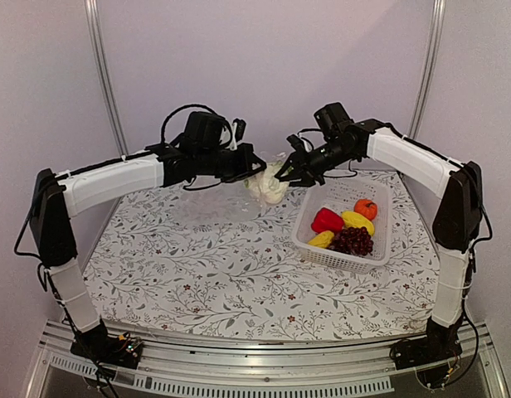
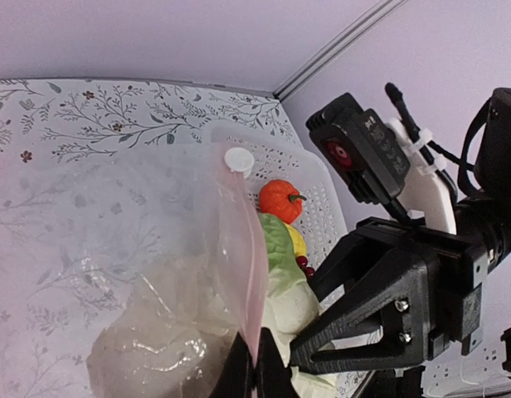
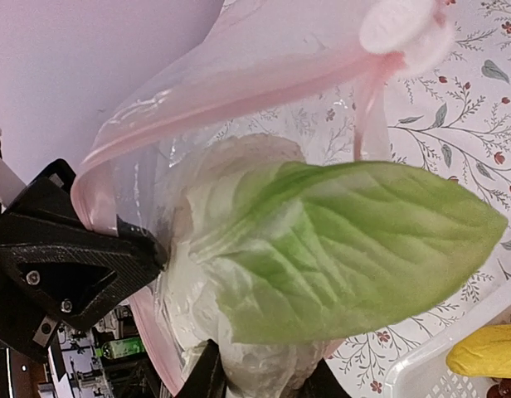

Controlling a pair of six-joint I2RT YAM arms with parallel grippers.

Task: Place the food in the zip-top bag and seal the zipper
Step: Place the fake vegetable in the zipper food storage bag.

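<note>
My left gripper (image 2: 255, 352) is shut on the pink zipper (image 2: 254, 274) edge of the clear zip-top bag (image 2: 114, 249), holding its mouth up above the table. My right gripper (image 3: 260, 377) is shut on the white base of a lumpy white toy vegetable with a green leaf (image 3: 347, 249), right at the bag's mouth (image 1: 270, 186). Crinkled plastic lies around its base; how far in it sits I cannot tell. The other food is in the basket: a red pepper (image 1: 326, 220), yellow pieces (image 1: 357, 220), an orange fruit (image 1: 365, 207) and purple grapes (image 1: 352, 240).
The white perforated basket (image 1: 382, 249) stands on the floral tablecloth at the right, just under my right arm. The bag's white slider (image 2: 238, 160) sits at the far end of the zipper. Both grippers meet at the back centre, near the wall.
</note>
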